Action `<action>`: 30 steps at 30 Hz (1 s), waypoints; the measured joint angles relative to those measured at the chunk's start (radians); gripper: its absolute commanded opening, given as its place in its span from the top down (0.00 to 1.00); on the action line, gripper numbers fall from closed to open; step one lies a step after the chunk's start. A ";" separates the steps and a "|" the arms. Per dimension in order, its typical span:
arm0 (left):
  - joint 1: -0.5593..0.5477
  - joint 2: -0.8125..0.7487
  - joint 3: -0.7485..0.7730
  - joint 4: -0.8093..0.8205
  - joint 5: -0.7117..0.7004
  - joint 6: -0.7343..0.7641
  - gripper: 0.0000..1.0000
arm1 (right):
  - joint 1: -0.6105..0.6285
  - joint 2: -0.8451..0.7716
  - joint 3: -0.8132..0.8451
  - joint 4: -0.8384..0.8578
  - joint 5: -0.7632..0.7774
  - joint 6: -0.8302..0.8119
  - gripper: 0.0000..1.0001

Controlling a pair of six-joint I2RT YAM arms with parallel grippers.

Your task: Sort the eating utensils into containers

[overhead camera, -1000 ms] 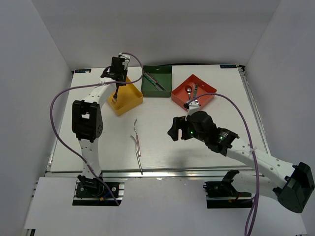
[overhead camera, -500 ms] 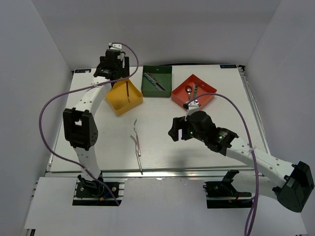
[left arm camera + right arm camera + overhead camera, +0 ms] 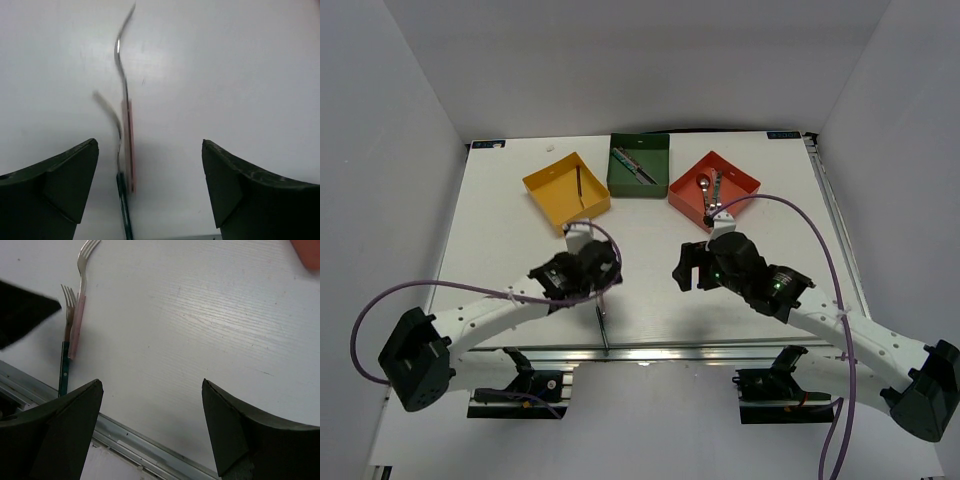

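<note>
Two forks lie side by side on the white table. One has a pink handle [image 3: 128, 131] [image 3: 77, 325] and the other a teal handle [image 3: 121, 195] [image 3: 64, 367] [image 3: 604, 328]. My left gripper [image 3: 597, 278] [image 3: 149, 150] hangs open just above them, the handles lying nearer its left finger, and it hides most of the pink-handled one in the top view. My right gripper [image 3: 684, 270] [image 3: 152, 387] is open and empty over bare table to their right. The yellow tray [image 3: 548, 188] holds one fork [image 3: 579, 184]. The green tray [image 3: 658, 160] and red tray [image 3: 740, 185] hold other utensils.
The three trays stand in a row at the back of the table. The table's metal front rail [image 3: 150, 450] runs just below my right gripper. Grey walls close in the sides and the back.
My left gripper opened and let a fork go into the yellow tray. Then the arm swung back and down to the two forks on the table. The right arm barely shifted.
</note>
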 measured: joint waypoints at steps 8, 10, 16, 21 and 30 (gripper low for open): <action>-0.404 0.030 -0.070 -0.095 -0.180 -0.329 0.34 | 0.000 -0.006 -0.058 -0.026 0.001 0.021 0.17; -0.449 0.063 -0.068 -0.118 -0.214 -0.393 0.36 | 0.000 -0.010 -0.062 -0.027 0.000 0.025 0.17; -0.495 0.092 -0.078 -0.192 -0.265 -0.526 0.36 | 0.000 -0.014 -0.062 -0.026 -0.003 0.032 0.17; -0.504 0.047 -0.112 -0.209 -0.286 -0.589 0.35 | 0.000 -0.013 -0.062 -0.025 -0.003 0.032 0.17; -0.505 0.032 -0.238 -0.227 -0.283 -0.682 0.34 | 0.000 0.006 -0.064 -0.006 -0.015 0.031 0.17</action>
